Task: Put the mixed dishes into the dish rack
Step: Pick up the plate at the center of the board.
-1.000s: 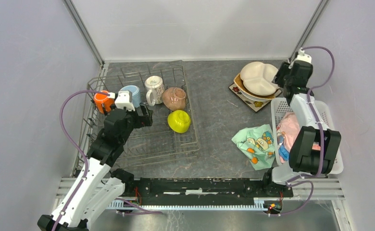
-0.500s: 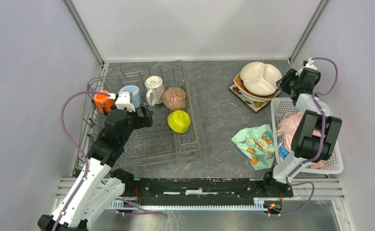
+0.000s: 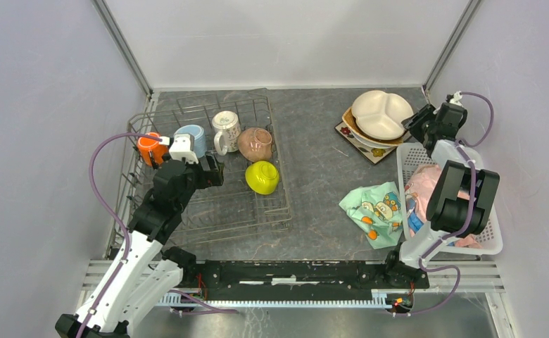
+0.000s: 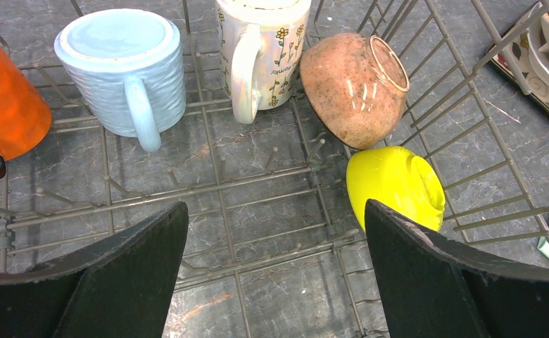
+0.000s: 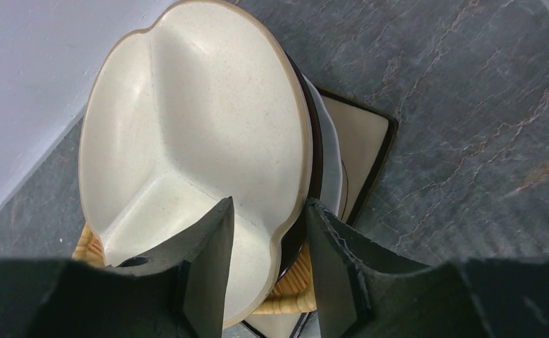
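The grey wire dish rack (image 3: 277,205) stands at the left. In it are an orange mug (image 3: 147,149), a light-blue mug (image 3: 193,134), a white patterned mug (image 3: 226,129), a tan bowl (image 3: 255,143) and a lime-green bowl (image 3: 262,177). My left gripper (image 4: 275,232) is open and empty above the rack floor (image 4: 257,179), with the lime bowl (image 4: 395,186) by its right finger. The cream three-section plate (image 5: 194,127) tops a stack at the back right. My right gripper (image 5: 268,218) is open, its fingers straddling that plate's near rim.
Under the cream plate lie a dark-rimmed plate (image 5: 316,155), a white plate (image 5: 330,176), a woven tan plate (image 5: 286,299) and a square plate (image 5: 360,148). A teal cloth (image 3: 371,211) lies beside the white basket (image 3: 483,211), which holds a pink cloth (image 3: 421,184).
My right gripper has come down and settled at the cream plate's right edge. The left arm and the dishes in the rack have not moved.
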